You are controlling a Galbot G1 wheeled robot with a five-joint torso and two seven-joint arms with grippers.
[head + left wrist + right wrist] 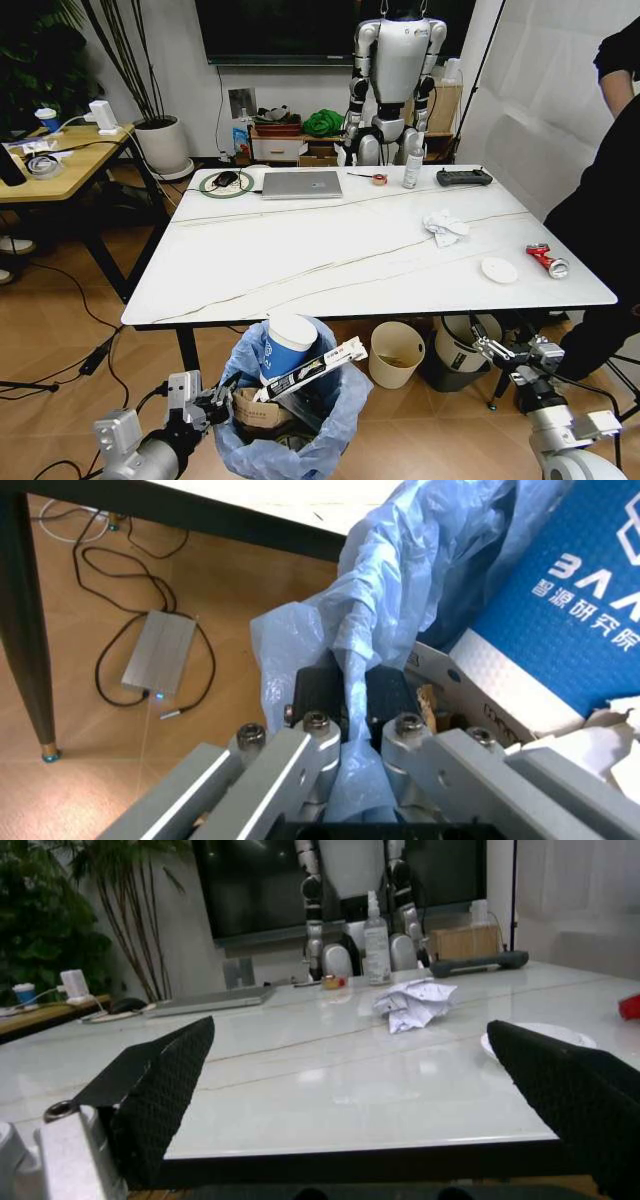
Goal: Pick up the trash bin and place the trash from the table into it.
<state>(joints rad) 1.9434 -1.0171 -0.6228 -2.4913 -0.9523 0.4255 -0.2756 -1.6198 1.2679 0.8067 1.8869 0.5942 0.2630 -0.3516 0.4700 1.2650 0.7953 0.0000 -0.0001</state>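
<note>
From the head camera, the trash bin (292,420) hangs just below the near edge of the table (300,260), toward its left half, lined with a crinkled light-blue bag and already stuffed with a blue paper cup (287,347), a white packet (312,371) lying slantwise across the top, and a piece of brown cardboard (255,408). The left gripper (215,405) is at the bin's left side; the left wrist camera makes the grip plain, showing the two black fingers (318,694) closed together on a fold of the blue bag (400,592) at the bin's rim, with the cup's blue side and a strip of cardboard right next to them, and a silver power brick (158,651) with its cable on the wooden floor beneath. The right gripper (512,352) sits low at the table's near right corner, just under the edge. Its wrist camera looks level across the glossy tabletop between two black fingers (160,1087) spread wide apart, holding nothing. Ahead of them lie the crumpled tissue (413,1003) and the white lid (540,1036). The head camera alone sets these in place: tissue (443,227) on the right half of the table, lid (499,270) nearer the front edge, and a crushed red can (546,260) just to the right of the lid.
</note>
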